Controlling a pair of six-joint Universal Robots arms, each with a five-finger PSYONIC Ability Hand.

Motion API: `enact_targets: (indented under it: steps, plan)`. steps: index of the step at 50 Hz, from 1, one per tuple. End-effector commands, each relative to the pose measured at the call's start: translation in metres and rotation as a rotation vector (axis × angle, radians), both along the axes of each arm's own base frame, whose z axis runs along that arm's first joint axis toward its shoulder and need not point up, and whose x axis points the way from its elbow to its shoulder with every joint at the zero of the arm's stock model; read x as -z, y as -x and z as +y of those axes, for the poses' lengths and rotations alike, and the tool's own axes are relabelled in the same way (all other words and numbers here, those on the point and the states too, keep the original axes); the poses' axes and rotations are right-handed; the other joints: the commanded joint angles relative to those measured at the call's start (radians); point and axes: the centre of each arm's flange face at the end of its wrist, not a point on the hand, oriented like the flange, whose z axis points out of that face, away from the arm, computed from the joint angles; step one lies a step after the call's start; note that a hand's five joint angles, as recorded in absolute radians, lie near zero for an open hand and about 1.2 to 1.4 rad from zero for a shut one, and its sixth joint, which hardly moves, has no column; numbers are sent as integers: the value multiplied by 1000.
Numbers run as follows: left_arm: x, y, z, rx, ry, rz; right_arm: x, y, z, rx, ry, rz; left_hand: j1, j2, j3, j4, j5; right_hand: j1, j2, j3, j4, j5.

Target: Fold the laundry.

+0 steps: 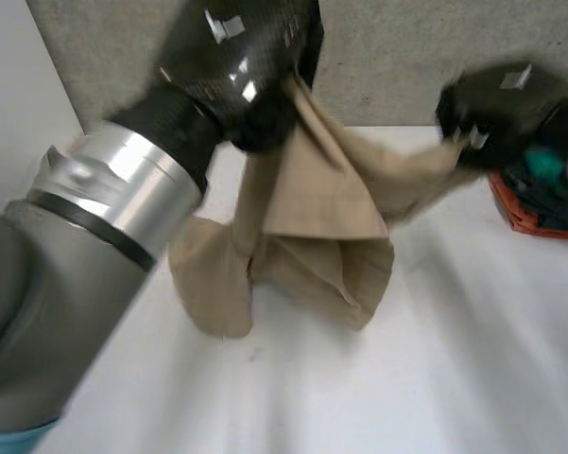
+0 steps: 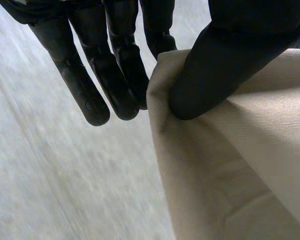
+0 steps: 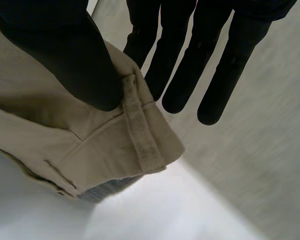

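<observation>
A beige garment hangs above the white table, its lower folds resting on the tabletop. My left hand holds its top edge up high near the back wall. In the left wrist view the thumb pinches the beige cloth against the straight fingers. My right hand holds the cloth's other end, off to the right. In the right wrist view the thumb pins a seamed edge of the garment against the fingers.
A stack of folded laundry in red, dark blue and teal lies at the table's right edge, just under my right hand. A grey wall panel stands behind the table. My left forearm crosses the near left of the head view.
</observation>
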Motion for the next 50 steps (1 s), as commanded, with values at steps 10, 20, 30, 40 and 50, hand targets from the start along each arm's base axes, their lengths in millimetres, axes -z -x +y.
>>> enact_targets:
  steps: [10,20,30,40,50]
  plan:
    - [-71,-64,-72,-202,131,165,-108,-11,-3,4,265,-210,241,197,207,196,220,263,219,207,200,236]
    - [-2,-49,-173,-193,-50,157,-41,-79,-77,79,252,-232,241,197,207,196,220,263,219,207,200,236]
    - [86,-18,-272,-189,2,177,55,-109,-150,212,356,-256,-293,-337,-327,-338,-314,-691,-735,-747,-754,-718]
    - [90,-17,-289,-271,29,230,52,-110,-152,248,457,-163,-957,-1000,-990,-1002,-978,-959,-1003,-1015,-1022,-986]
    - [40,-45,-200,-375,-105,174,29,-88,-93,132,243,7,-857,-901,-891,-902,-878,-959,-1003,-1015,-1022,-986]
